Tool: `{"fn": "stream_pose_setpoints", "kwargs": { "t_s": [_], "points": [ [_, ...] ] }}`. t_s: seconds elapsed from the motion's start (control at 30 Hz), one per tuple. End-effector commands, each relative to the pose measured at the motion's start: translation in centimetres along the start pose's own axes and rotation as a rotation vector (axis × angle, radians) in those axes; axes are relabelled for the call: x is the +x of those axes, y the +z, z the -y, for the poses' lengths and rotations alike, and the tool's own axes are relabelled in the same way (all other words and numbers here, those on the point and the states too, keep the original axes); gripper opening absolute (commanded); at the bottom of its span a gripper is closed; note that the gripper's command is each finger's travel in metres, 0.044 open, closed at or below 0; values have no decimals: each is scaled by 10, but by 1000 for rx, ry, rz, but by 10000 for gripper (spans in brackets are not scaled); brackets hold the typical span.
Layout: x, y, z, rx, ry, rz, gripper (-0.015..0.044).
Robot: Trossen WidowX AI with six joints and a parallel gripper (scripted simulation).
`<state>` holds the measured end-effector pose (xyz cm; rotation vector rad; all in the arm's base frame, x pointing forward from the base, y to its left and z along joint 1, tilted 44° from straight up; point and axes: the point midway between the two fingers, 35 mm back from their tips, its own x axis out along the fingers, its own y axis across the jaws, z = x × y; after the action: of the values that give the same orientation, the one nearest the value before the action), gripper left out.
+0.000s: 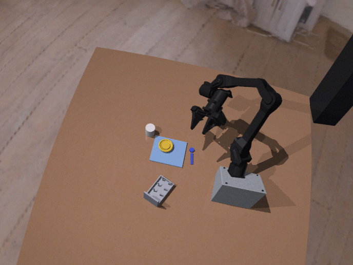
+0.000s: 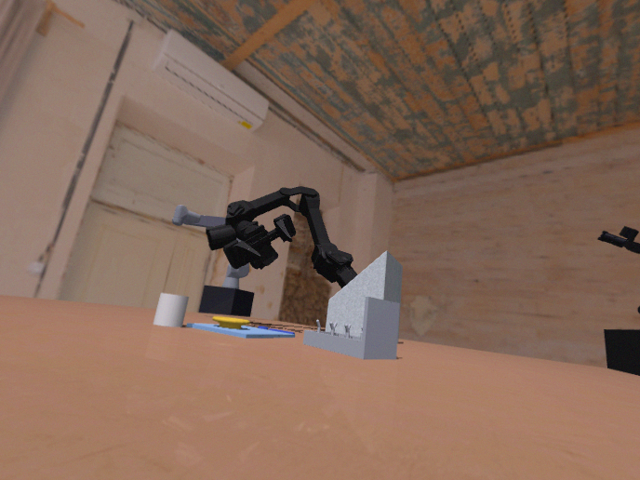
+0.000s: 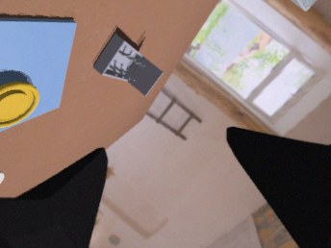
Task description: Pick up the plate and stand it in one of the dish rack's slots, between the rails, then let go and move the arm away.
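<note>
Fingers (image 1: 198,131) (image 2: 268,246) stand wide apart, near the full spread, with nothing between them; they hang in the air above the surface (image 1: 108,216) (image 2: 154,393) (image 3: 87,120), touching neither plate nor rack, and in the top view they lie to the right of the plate and on its far side. Such a spread suits an approach: the tips can pass either side of a rim before they close.

The plate (image 1: 165,145) (image 2: 231,322) (image 3: 18,103) lies flat on the blue board (image 1: 173,158) (image 2: 247,331) (image 3: 43,53), toward its far left corner in the top view; its rim flares out above a narrower foot, which likely leaves room for a fingertip beneath the edge. The rack (image 1: 154,198) (image 2: 381,327) (image 3: 108,50) sits nearer than the board, its short prongs upright in rows and a taller wall at one end; those prongs presumably form the rails that keep a plate on edge, and no plate stands there yet.

The white cylinder (image 1: 150,130) (image 2: 170,310) stands just beyond the board's far left corner, close enough to the plate that a finger coming from that side could knock it; the blue spoon-like thing (image 1: 192,158) (image 2: 279,331) lies just right of the board, likely outside the grasp. Reaching the rim comes next; the plate must then be turned upright before it is lowered.
</note>
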<state>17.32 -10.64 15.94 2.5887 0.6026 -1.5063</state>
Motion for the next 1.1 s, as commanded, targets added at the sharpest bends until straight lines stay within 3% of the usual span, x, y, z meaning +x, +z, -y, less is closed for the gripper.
{"fn": "stream_pose_setpoints", "kwargs": {
  "t_s": [0.0, 1.07],
  "points": [
    [5, 2, -5, -103, 0, 52, 400],
    [56, 14, -53, -1033, -161, 523, 400]
  ]
}}
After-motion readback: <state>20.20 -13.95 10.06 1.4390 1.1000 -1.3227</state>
